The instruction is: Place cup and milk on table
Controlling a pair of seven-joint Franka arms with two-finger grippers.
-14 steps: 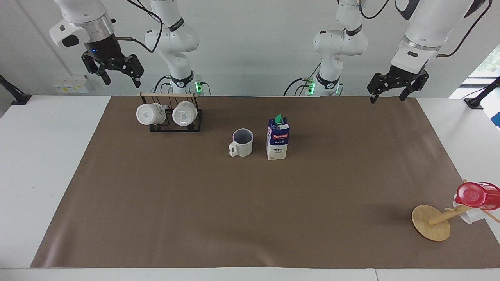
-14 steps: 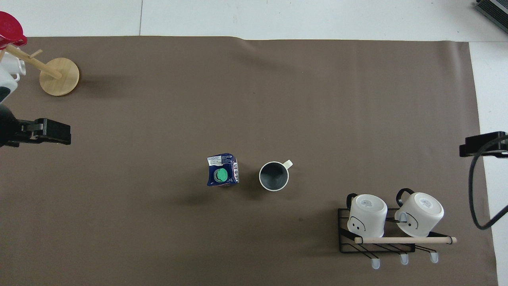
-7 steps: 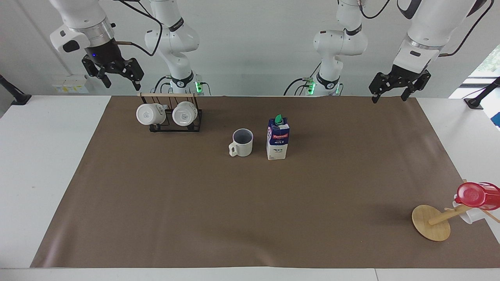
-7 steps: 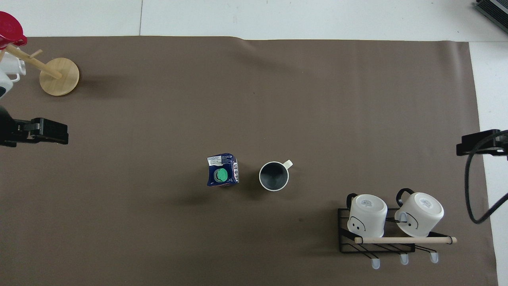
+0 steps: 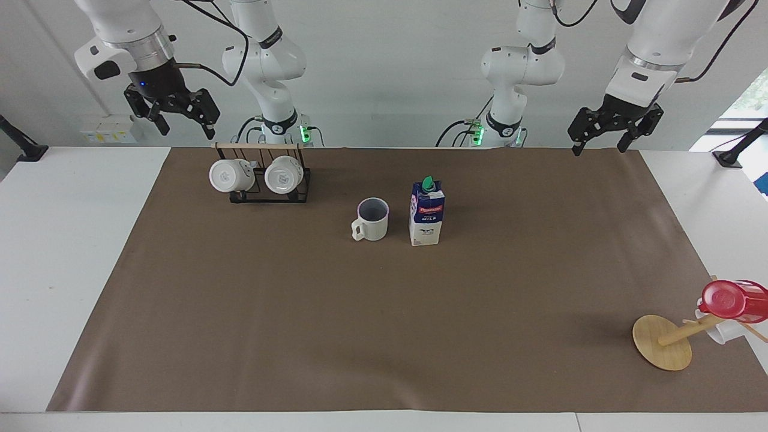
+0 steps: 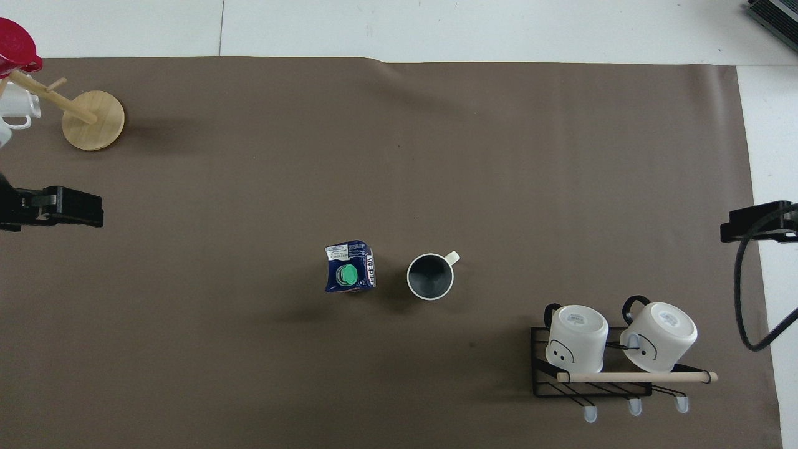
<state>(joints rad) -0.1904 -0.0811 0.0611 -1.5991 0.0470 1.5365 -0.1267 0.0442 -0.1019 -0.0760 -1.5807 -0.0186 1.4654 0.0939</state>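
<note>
The cream-white cup [image 5: 372,221] [image 6: 430,276] stands upright on the brown mat [image 5: 360,312] of the white table [image 5: 60,252], its handle turned away from the robots. The blue-and-white milk [image 5: 426,215] [image 6: 350,275] carton with a green cap stands upright beside it, toward the left arm's end. My left gripper [image 5: 598,149] [image 6: 62,209] hangs open and empty, raised over the mat's edge at its own end. My right gripper [image 5: 188,131] [image 6: 754,223] is also open and empty, raised high at its own end. Neither gripper touches anything.
A black wire rack [image 5: 270,180] [image 6: 598,374] with a wooden bar holds two white mugs near the robots at the right arm's end. An upright wooden mug tree [image 5: 663,342] [image 6: 93,118] with a red plastic cup [image 5: 735,300] stands far from the robots at the left arm's end.
Both raised grippers have hardly moved. The cup and the milk have not moved.
</note>
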